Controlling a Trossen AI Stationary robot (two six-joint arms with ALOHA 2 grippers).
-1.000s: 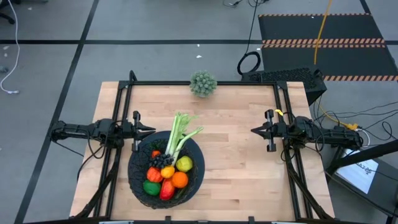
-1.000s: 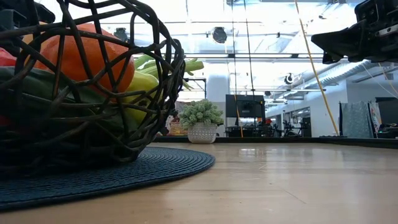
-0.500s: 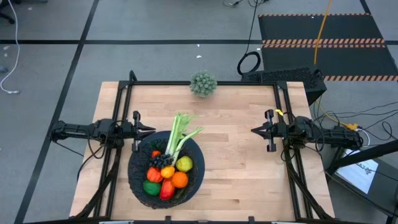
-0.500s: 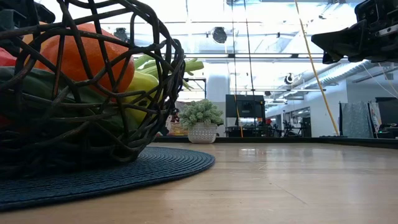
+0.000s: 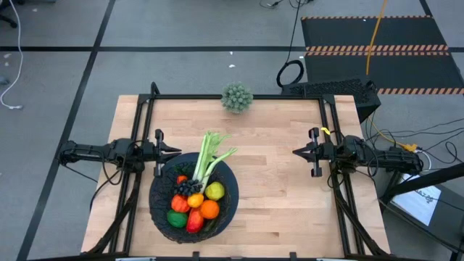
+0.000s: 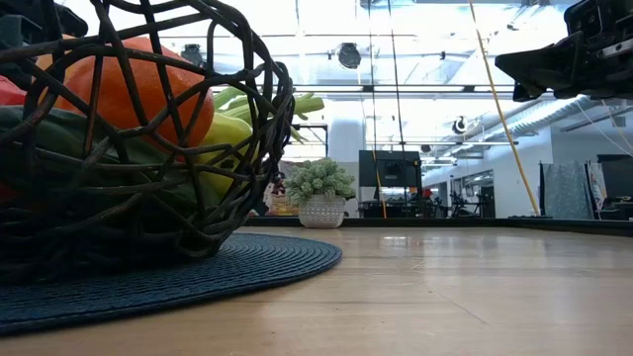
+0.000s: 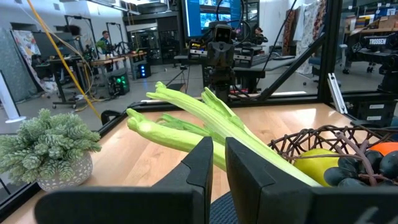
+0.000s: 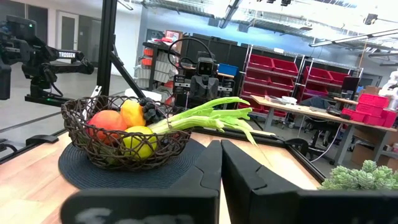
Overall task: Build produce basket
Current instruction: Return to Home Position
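Note:
The black woven basket (image 5: 156, 206) stands on a dark round mat (image 6: 277, 262) at the table's near left. It holds produce: an orange (image 5: 209, 209), a yellow-green fruit (image 5: 214, 191), purple grapes (image 5: 187, 187), a red tomato (image 5: 180, 203) and a green lime (image 5: 176, 218). Pale green celery (image 5: 210, 154) rests with its lower end in the basket, and its tips stick out over the far rim. My left gripper (image 5: 178, 151) hangs level just beyond the basket's far-left rim, slightly open and holding nothing. My right gripper (image 5: 294, 152) hangs level at the table's right, shut and holding nothing.
A spiky grey-green plant in a white pot (image 5: 236, 97) stands at the middle of the table's far edge. A black frame (image 5: 239, 96) runs along the table's far edge and both sides. Bare wood (image 5: 275, 196) lies between the basket and the right arm.

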